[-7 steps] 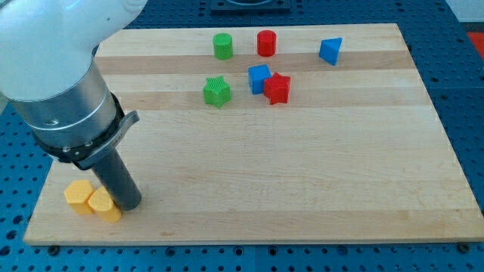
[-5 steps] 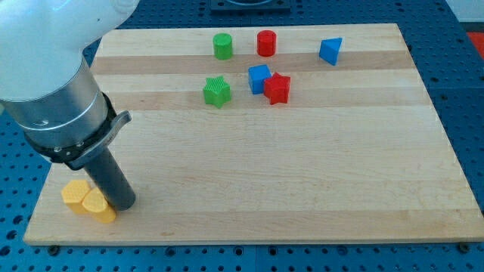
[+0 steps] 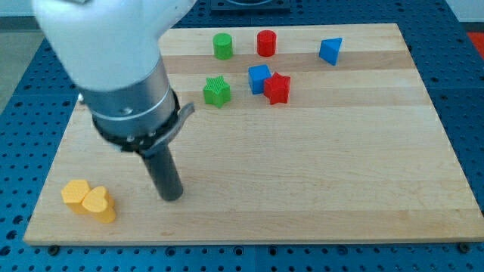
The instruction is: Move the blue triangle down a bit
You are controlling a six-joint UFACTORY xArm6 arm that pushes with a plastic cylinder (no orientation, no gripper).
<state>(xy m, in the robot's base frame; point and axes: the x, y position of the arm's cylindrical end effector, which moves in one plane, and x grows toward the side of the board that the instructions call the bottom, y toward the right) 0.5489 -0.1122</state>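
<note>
The blue triangular block (image 3: 330, 51) sits near the wooden board's (image 3: 302, 166) top-right corner — well apart from my tip (image 3: 172, 196), which rests low at the view's left, just right of two touching yellow blocks (image 3: 89, 201). No gripper here, so nothing's held — just a bare rod.
</note>
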